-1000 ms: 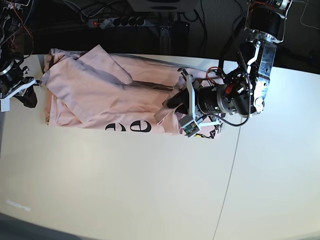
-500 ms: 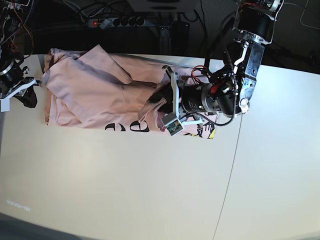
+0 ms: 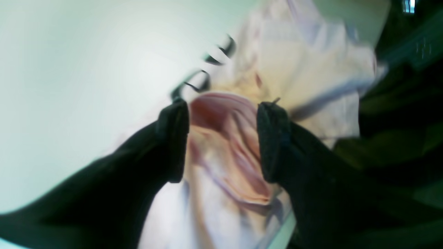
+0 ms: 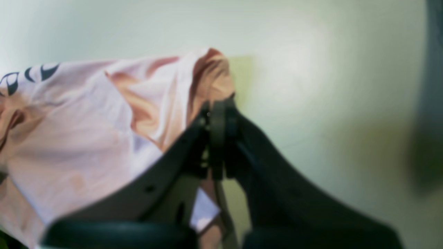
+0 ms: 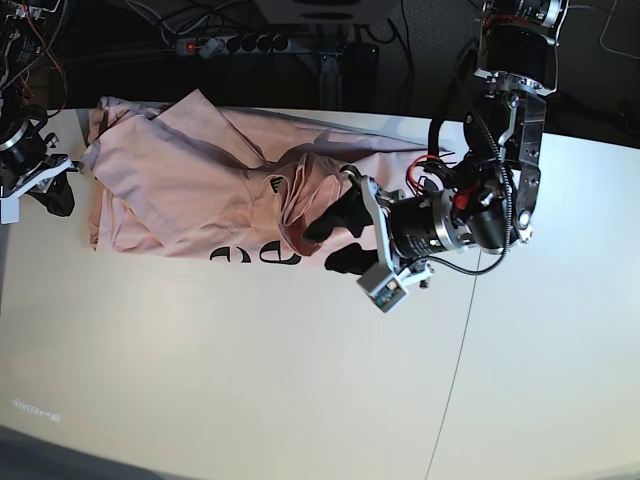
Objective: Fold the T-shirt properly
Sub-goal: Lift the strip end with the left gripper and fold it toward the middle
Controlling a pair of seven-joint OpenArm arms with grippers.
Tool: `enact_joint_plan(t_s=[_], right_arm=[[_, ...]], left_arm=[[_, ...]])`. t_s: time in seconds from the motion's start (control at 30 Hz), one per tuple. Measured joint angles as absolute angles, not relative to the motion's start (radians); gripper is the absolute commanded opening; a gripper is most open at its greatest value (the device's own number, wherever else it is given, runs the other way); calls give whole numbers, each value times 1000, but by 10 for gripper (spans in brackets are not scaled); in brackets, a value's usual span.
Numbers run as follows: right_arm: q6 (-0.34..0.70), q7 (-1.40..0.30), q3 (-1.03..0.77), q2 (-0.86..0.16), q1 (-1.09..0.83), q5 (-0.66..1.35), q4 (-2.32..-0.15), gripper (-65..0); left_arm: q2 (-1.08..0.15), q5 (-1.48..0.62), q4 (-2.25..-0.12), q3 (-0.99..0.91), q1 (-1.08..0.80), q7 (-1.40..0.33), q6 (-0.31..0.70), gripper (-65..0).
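Observation:
The pale pink T-shirt (image 5: pixel 190 185) lies bunched on the far left part of the white table, with black lettering (image 5: pixel 255 255) along its near edge. My left gripper (image 5: pixel 336 240) is open at the shirt's right end, fingers (image 3: pixel 173 138) apart. A loose pink fold (image 3: pixel 225 145) lies between them, unclamped. In the left wrist view the gripper (image 3: pixel 223 138) looks down the length of the shirt. At the shirt's left edge my right gripper (image 5: pixel 62 190) is shut. In the right wrist view its empty fingertips (image 4: pixel 218 114) hover over the edge of the T-shirt (image 4: pixel 79 117).
Past the table's far edge lie a power strip (image 5: pixel 230 42) and several cables. A seam (image 5: pixel 460 350) runs across the white table (image 5: pixel 250 380) right of centre. The left arm's upper links (image 5: pixel 515 90) rise over the table's back right.
My left gripper carried a fold of the shirt leftwards, then opened and drew back toward the near right. The fold now rests on the shirt. The right gripper has not moved.

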State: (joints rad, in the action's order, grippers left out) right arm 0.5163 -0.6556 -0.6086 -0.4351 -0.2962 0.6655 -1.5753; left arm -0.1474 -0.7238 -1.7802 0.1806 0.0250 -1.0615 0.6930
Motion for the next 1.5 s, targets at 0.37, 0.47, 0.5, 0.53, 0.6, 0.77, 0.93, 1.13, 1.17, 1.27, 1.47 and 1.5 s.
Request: enact_joint_plan(t_s=[0.37, 0.47, 0.5, 0.53, 0.6, 0.77, 0.93, 1.13, 1.17, 1.27, 1.47, 1.5], right_arm=[[516, -656, -609, -435, -296, 665, -1575, -650], [516, -656, -609, -435, -296, 665, -1575, -650], [516, -656, -609, -435, -296, 667, -1575, -650], [516, -656, -609, -435, -296, 665, -1575, -650], [516, -656, -609, -435, -296, 665, -1575, -650], [516, -656, -609, -435, -296, 678, -1575, -650], [516, -656, -609, -435, -296, 682, -1575, -650], [516, -674, -609, -435, -296, 682, -1575, -650], [516, -675, -609, -435, -296, 682, -1575, -650], [516, -674, -609, -435, -296, 683, -1575, -650], [516, -674, -609, -435, -296, 684, -1575, -650], [516, -675, -609, -435, -296, 684, -1575, -650]], left_arm=[[-147, -694, -1734, 141, -25, -991, 693, -650], [-147, -643, -1684, 141, -22, -924, 693, -650], [-147, -630, -1665, 141, -18, -912, 693, -650], [-147, -620, -1649, 141, -16, -911, 693, -650], [-146, -593, -1624, 141, -14, -908, 693, -650], [-134, -590, -1596, 139, -18, -904, 693, -650], [-76, -530, -1583, 178, -19, -903, 693, -650], [-44, -503, -1583, 346, -19, -907, 681, -650], [-38, -495, -1583, 376, -19, -907, 677, -650], [-12, -490, -1583, 464, -20, -908, 672, -650], [17, -483, -1583, 486, -16, -916, 667, -650], [17, -483, -1584, 462, -16, -929, 665, -650]])
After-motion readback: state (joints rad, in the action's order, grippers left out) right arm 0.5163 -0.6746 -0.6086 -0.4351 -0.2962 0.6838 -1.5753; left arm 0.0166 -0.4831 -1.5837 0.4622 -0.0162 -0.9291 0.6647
